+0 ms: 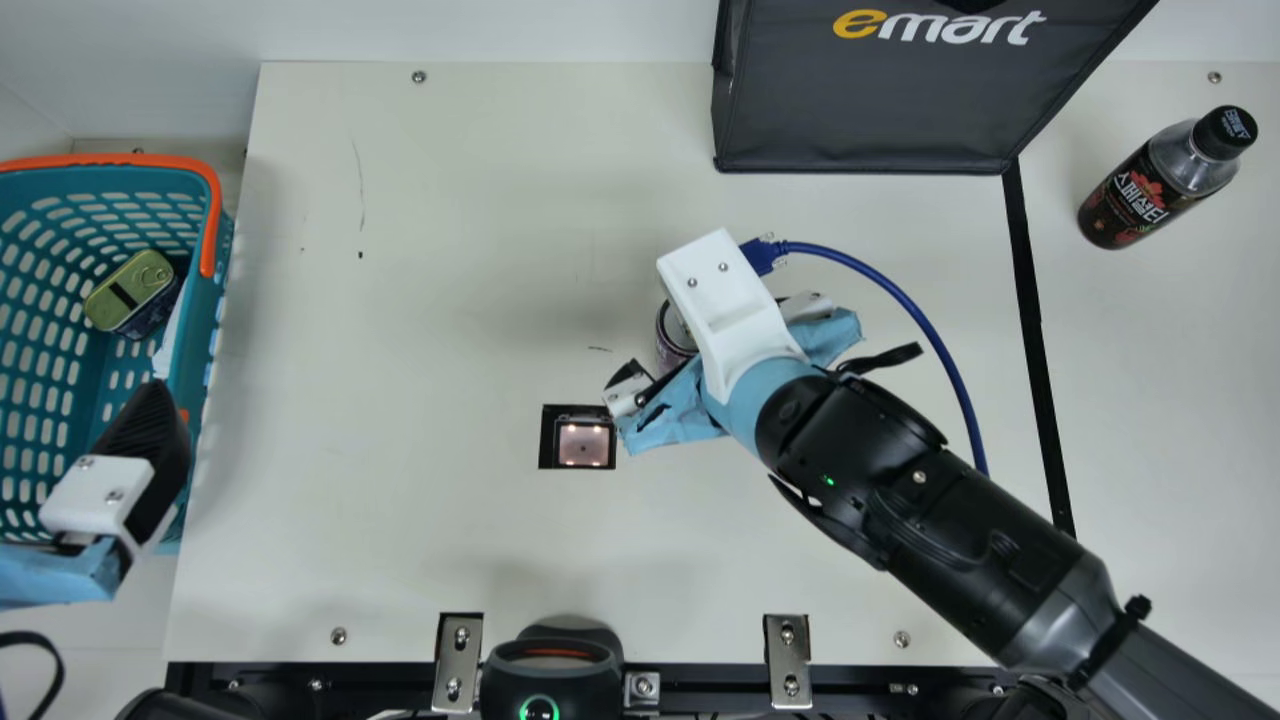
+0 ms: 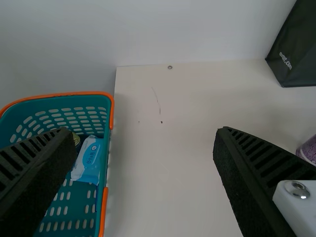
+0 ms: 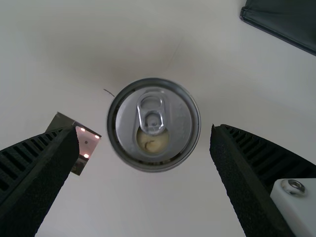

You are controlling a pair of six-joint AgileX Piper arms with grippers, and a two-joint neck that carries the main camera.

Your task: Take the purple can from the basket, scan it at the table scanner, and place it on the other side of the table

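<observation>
My right gripper point(image 1: 728, 300) is over the table beside the scanner point(image 1: 583, 443), partly covering the purple can point(image 1: 671, 335). In the right wrist view the can's silver lid point(image 3: 153, 124) faces the camera, framed by the open right gripper point(image 3: 144, 165), with free space on both sides of it; the scanner window point(image 3: 87, 142) is partly behind one finger. The can's purple side point(image 2: 309, 149) shows in the left wrist view. At the teal basket point(image 1: 225, 250), my left gripper point(image 1: 140, 450) is held near the rim; its two fingers stand wide apart in its wrist view point(image 2: 143, 168).
A green-topped can point(image 1: 130, 288) and a white-blue packet point(image 2: 90, 157) lie in the basket. A dark bag point(image 1: 870, 110) stands at the back, and a dark bottle point(image 1: 1160, 180) stands at the far right, past a black line. A blue cable point(image 1: 925, 330) loops beside my right arm.
</observation>
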